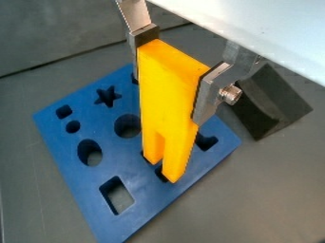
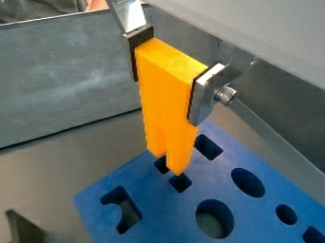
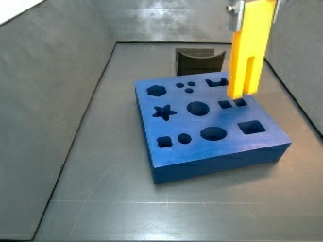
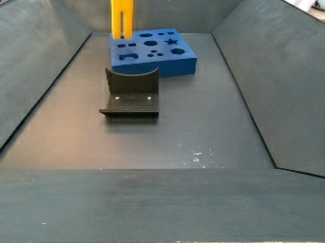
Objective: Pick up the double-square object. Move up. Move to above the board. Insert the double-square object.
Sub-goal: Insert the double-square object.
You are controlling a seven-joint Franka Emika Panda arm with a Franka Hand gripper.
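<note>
My gripper [image 1: 172, 62] is shut on the upper end of the double-square object [image 1: 168, 104], a bright yellow bar that hangs upright, and the same grip shows in a wrist view [image 2: 172, 68]. The silver fingers [image 1: 211, 90] press on its two narrow sides. The bar [image 2: 169, 109] stands over the blue board [image 2: 241, 204]. Its two prongs reach down to two small square holes [image 2: 181, 182] near the board's edge, and they have not entered. In the side views the bar [image 3: 250, 47] [image 4: 122, 19] hangs above the board [image 3: 209, 137] [image 4: 159, 55].
The dark fixture [image 4: 131, 95] stands on the floor beside the board and shows in other views too [image 3: 195, 60] [image 1: 269, 104]. Grey bin walls [image 3: 63, 85] slope up on all sides. The board has star, hexagon, round and square holes [image 1: 117, 195].
</note>
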